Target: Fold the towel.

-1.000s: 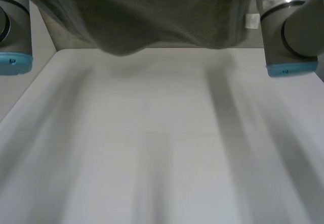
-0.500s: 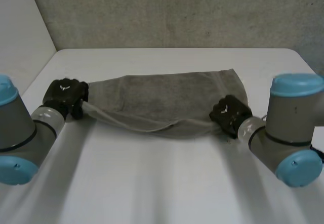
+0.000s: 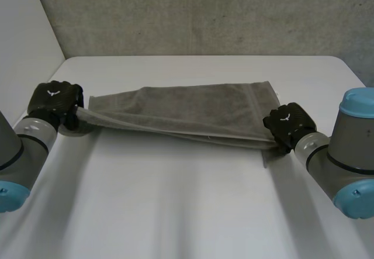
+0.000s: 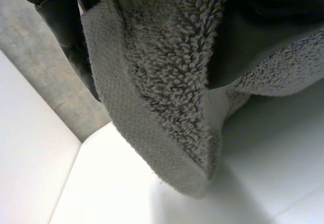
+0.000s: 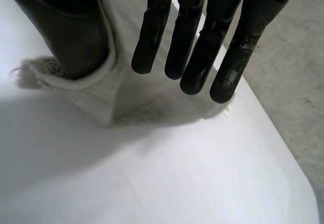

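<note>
The left hand (image 3: 55,98) is closed on one end corner of the towel (image 3: 187,111); in its wrist view the pile hangs out of the grip toward the table (image 3: 187,206). The right hand (image 3: 287,122) is at the opposite end corner. The cloth runs between its thumb (image 5: 66,27) and straight fingers (image 5: 195,37), loose there as far as I can judge. Between the hands the near long edge is lifted and fairly taut, while the far part of the towel lies flat on the table as a long band. It may be doubled lengthwise already, though the layers are hard to tell apart. I judge the fold begun, not finished: the raised edge is yet to be carried over and laid, and any crosswise fold is left.

Wide bare table lies on the robot's side of the towel. Beyond it only a strip remains before the far edge and the wall (image 3: 204,13). The left hand is near the table's left edge; the right hand has more margin
</note>
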Tool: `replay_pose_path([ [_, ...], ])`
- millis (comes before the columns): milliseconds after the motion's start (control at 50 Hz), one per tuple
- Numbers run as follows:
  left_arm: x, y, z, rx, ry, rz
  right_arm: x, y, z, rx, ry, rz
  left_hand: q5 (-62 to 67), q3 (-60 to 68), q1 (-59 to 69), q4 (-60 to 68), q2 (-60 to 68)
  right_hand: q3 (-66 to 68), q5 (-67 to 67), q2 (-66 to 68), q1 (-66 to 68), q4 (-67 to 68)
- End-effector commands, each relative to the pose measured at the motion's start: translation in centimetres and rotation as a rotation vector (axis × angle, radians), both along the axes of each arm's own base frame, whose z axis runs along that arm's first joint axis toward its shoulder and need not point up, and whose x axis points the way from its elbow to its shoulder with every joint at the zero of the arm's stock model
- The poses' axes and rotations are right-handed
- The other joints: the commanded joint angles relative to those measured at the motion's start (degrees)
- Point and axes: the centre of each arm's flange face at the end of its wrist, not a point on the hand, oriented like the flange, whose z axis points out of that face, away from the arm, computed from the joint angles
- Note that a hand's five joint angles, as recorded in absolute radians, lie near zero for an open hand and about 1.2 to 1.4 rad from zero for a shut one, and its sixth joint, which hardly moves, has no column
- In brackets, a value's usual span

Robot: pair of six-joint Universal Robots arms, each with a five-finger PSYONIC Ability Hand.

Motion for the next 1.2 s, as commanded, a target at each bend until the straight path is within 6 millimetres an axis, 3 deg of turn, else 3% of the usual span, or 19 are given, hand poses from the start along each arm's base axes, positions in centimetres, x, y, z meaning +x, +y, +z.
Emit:
replay_pose_path([
  [20, 1.0, -0.8, 0.3, -0.015, 0.003, 0.035, -0.9, -1.0, 0.3, -0.036, 0.001, -0.045, -16.68, -8.87, -4.24, -7.18, -7.20, -0.25, 0.77, -0.61, 0.48, -0.38],
  [160, 1.2, -0.9, 0.4, -0.015, 0.006, 0.043, -1.1, -1.4, 0.5, -0.065, 0.005, -0.075, -16.68, -8.87, -4.24, -7.18, -7.20, 1.61, 2.63, 1.25, 2.34, 1.48],
  [300, 0.5, 0.2, -0.4, 0.022, 0.002, 0.014, -1.0, -1.0, 0.1, -0.037, 0.008, -0.066, -16.68, -8.87, -4.24, -7.18, -7.20, 31.45, 32.46, 31.08, 32.17, 31.31],
  [440, 0.4, 1.1, -0.5, 0.030, -0.004, 0.007, -1.2, -0.2, 1.1, -0.047, -0.004, -0.054, -16.68, -8.87, -4.24, -7.18, -7.20, 31.49, 32.51, 31.13, 32.22, 31.36],
  [480, 0.6, 1.2, 0.7, -0.005, 0.001, 0.012, -1.5, 0.4, 3.3, -0.089, -0.029, -0.030, -16.68, -8.87, -4.24, -7.18, -7.20, 31.49, 32.51, 31.13, 32.22, 31.36],
  [540, 0.8, 1.3, 1.3, -0.021, 0.003, 0.017, -2.1, 0.4, 4.4, -0.109, -0.042, -0.033, -16.68, -8.87, -4.24, -7.18, -7.20, 31.49, 32.51, 31.13, 32.22, 31.36],
  [580, 1.0, 2.1, 3.1, -0.070, 0.011, 0.018, -3.2, 0.7, 7.1, -0.153, -0.064, -0.039, -16.68, -8.87, -4.24, -7.18, -7.20, 31.49, 32.51, 31.13, 32.22, 31.36],
  [600, 1.0, 2.1, 3.2, -0.070, 0.011, 0.018, -3.2, 0.7, 7.1, -0.154, -0.064, -0.039, -16.68, -8.87, -4.24, -7.18, -7.20, 31.49, 32.51, 31.13, 32.22, 31.36],
  [640, 1.3, 3.1, 5.1, -0.127, 0.018, 0.024, -4.2, 1.6, 10.4, -0.213, -0.082, -0.038, -16.68, -8.87, -4.24, -7.18, -7.20, 31.49, 32.51, 31.13, 32.22, 31.36],
  [660, 1.3, 3.1, 5.1, -0.128, 0.018, 0.024, -4.2, 1.6, 10.5, -0.213, -0.082, -0.038, -16.68, -8.87, -4.24, -7.18, -7.20, 31.49, 32.51, 31.13, 32.22, 31.36],
  [700, 1.6, 4.1, 7.0, -0.184, 0.024, 0.029, -5.1, 2.5, 13.5, -0.270, -0.095, -0.033, -16.68, -8.87, -4.24, -7.18, -7.20, 31.49, 32.51, 31.13, 32.22, 31.36],
  [760, 1.7, 5.2, 8.2, -0.216, 0.028, 0.027, -5.8, 3.5, 16.5, -0.336, -0.106, -0.025, -16.68, -8.87, -4.24, -7.18, -7.20, 31.49, 32.51, 31.13, 32.22, 31.36],
  [800, 1.7, 5.6, 8.2, -0.209, 0.027, 0.027, -6.1, 3.9, 17.2, -0.340, -0.102, -0.021, -16.68, -8.87, -4.24, -7.18, -7.20, 31.49, 32.51, 31.13, 32.22, 31.36],
  [880, 1.7, 6.0, 7.6, -0.161, 0.020, 0.024, -6.3, 4.7, 17.4, -0.281, -0.094, 0.000, -16.68, -8.87, -4.24, -7.18, -7.20, 31.49, 32.51, 31.13, 32.22, 31.36],
  [940, 1.5, 6.2, 6.0, -0.084, 0.011, 0.018, -6.3, 4.7, 16.7, -0.214, -0.088, 0.018, -17.49, -9.69, -5.06, -8.00, -8.02, 31.49, 32.51, 31.13, 32.22, 31.36],
  [960, 1.5, 5.9, 4.7, -0.033, 0.004, 0.017, -6.2, 4.3, 15.8, -0.184, -0.075, 0.028, -17.49, -9.69, -5.06, -8.00, -8.02, 31.49, 32.51, 31.13, 32.22, 31.36],
  [980, 1.5, 5.9, 4.7, -0.032, 0.004, 0.016, -6.2, 4.3, 15.8, -0.184, -0.075, 0.028, -17.49, -9.69, -5.06, -8.00, -8.02, 31.49, 32.51, 31.13, 32.22, 31.36],
  [1020, 1.2, 5.4, 2.4, 0.053, -0.007, 0.010, -5.7, 3.4, 13.7, -0.127, -0.025, 0.048, -17.49, -9.69, -5.06, -8.00, -8.02, 31.49, 32.51, 31.13, 32.22, 31.36],
  [1200, 0.9, 3.8, -0.9, 0.162, -0.022, 0.010, -4.6, 0.8, 9.6, -0.023, 0.046, 0.076, -17.49, -9.69, -5.06, -8.00, -8.02, 31.49, 32.51, 31.13, 32.22, 31.36],
])
